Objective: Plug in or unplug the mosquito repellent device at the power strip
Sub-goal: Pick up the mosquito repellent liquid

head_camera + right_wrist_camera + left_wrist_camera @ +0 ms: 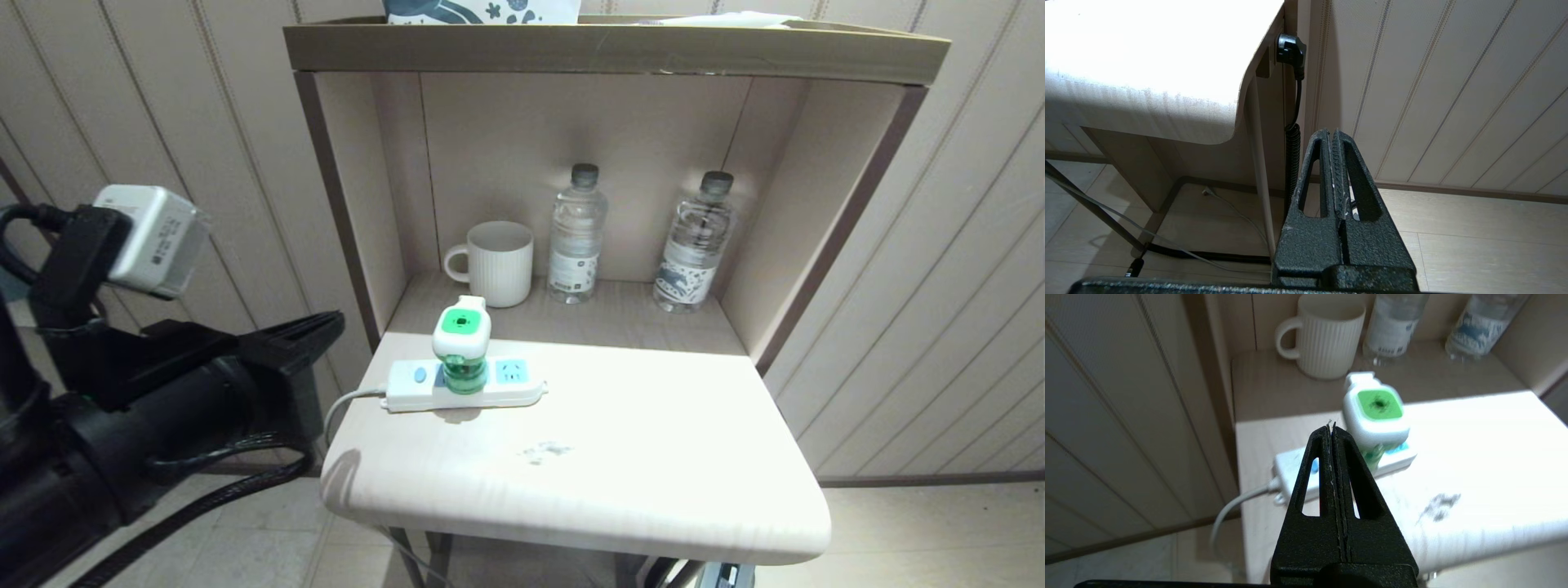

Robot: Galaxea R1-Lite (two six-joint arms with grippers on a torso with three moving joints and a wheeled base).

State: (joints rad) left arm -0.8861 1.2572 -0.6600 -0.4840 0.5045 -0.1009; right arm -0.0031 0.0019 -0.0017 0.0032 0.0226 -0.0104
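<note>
The mosquito repellent device [462, 343] [1378, 416], white with a green top and a green bottle, stands plugged into the middle of the white power strip [465, 385] [1400, 459] on the pale table [620, 457]. My left gripper [331, 320] [1332, 425] hangs shut and empty to the left of the table, short of the strip's cable end. In the left wrist view its black fingers [1347, 486] cover part of the strip. My right gripper [1332, 132] is shut, parked low in front of the table's right side, facing the wall and floor.
A white ribbed mug [496, 263] and two clear water bottles [576, 235] [694, 243] stand at the back of the shelf recess. The strip's white cable [347, 404] drops off the table's left edge. A black plug and coiled cord [1291, 61] hang under the table.
</note>
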